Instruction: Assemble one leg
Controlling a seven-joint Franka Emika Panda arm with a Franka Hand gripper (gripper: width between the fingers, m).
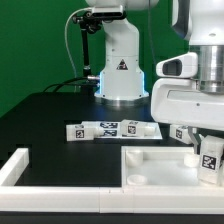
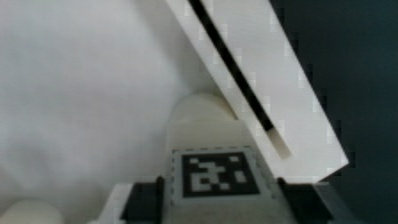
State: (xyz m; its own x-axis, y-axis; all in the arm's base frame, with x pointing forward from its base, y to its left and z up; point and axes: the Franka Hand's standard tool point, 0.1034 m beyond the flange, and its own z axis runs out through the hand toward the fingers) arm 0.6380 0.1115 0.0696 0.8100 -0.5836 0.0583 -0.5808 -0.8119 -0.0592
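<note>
My gripper is shut on a leg, a small white peg-block with a black-and-white tag, held upright over the right part of the large square white tray. In the wrist view the leg sits between the dark fingers, its tag facing the camera and its rounded tip pointing at the tray's white floor, close to the tray's raised rim. I cannot tell whether the tip touches the floor.
The marker board with several tags lies behind the tray. A white L-shaped fence borders the black table at the front and the exterior view's left. The arm's base stands at the back.
</note>
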